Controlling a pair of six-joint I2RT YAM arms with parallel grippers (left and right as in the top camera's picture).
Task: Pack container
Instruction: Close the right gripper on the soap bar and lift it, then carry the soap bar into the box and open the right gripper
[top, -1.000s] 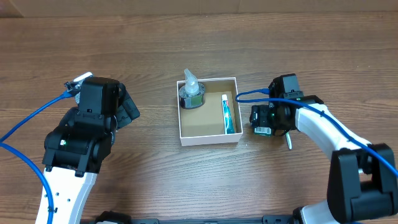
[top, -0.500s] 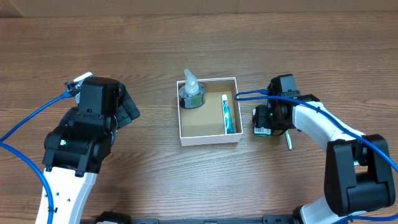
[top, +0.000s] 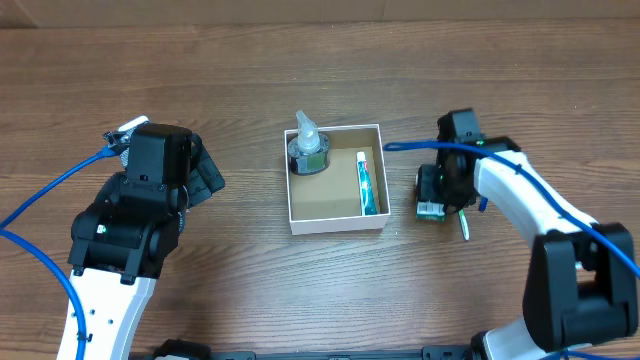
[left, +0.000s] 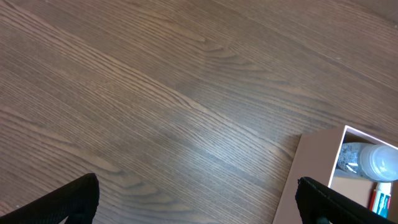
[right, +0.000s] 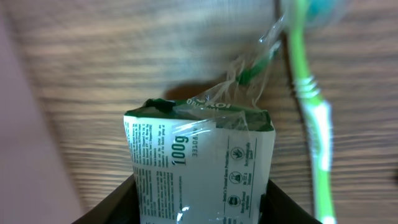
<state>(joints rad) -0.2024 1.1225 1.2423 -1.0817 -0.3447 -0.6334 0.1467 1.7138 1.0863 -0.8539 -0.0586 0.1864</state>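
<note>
The container is a shallow square box with white walls and a brown inside at mid table. It holds a clear bottle with a grey-green base and a teal toothpaste tube. Its corner shows in the left wrist view. My right gripper is shut on a green-and-white packet just right of the container; the packet also shows in the overhead view. A green toothbrush in clear wrap lies beside it. My left gripper is open and empty over bare wood, left of the container.
The toothbrush also shows in the overhead view, right of the packet. Blue cables run along both arms. The wooden table stretches round the container.
My right gripper has shifted a little to the right, away from the container wall, with the packet between its fingers. The left arm has not moved.
</note>
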